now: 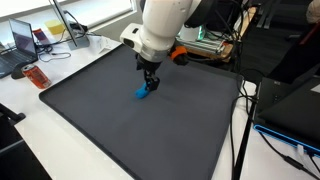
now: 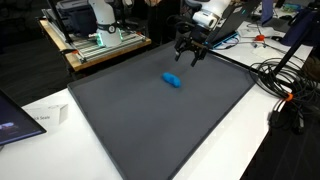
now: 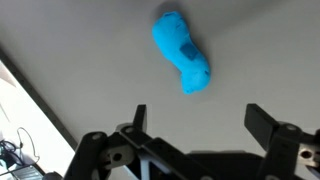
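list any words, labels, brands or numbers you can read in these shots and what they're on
No text can be read in any view.
blue object: plain, no print shows.
white box: faint dark marks, too small to read.
laptop screen: blurred, unreadable.
orange item: too small to tell whether it carries a label.

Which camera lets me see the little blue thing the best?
The wrist view. There the blue object is big, close and whole, so you can see its lumpy shape, just past the open gripper. In both exterior views it is only a tiny blue blob on the dark mat, too small to show its shape.
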`<state>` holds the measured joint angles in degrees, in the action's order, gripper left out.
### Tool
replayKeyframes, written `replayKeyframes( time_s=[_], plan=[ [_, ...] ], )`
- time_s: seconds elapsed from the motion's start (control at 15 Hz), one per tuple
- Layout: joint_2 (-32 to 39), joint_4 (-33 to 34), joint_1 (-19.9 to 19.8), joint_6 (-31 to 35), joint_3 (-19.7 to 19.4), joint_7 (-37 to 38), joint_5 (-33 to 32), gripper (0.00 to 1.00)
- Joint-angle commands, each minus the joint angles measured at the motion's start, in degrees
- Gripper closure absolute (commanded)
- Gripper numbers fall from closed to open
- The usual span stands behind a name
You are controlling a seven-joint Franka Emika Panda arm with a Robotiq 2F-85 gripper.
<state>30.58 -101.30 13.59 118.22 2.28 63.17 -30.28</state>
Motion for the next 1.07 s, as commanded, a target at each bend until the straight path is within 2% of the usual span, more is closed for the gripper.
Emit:
replayKeyframes(
  time_s=[0.0,0.6,0.8,1.0],
  plan=[
    [1.6,4.7,-1.3,-0.7,-0.9,-9.9,4.0,0.00],
    [3.4,8.4,-6.3,2.4,-1.8,-35.6,12.5,0.00],
    [3.6,9.7,-7.9,-0.4,-1.3,-44.3,17.4,0.00],
    [4.1,12.0,-8.7,-6.3,-1.2,-50.1,21.2,0.00]
  ],
)
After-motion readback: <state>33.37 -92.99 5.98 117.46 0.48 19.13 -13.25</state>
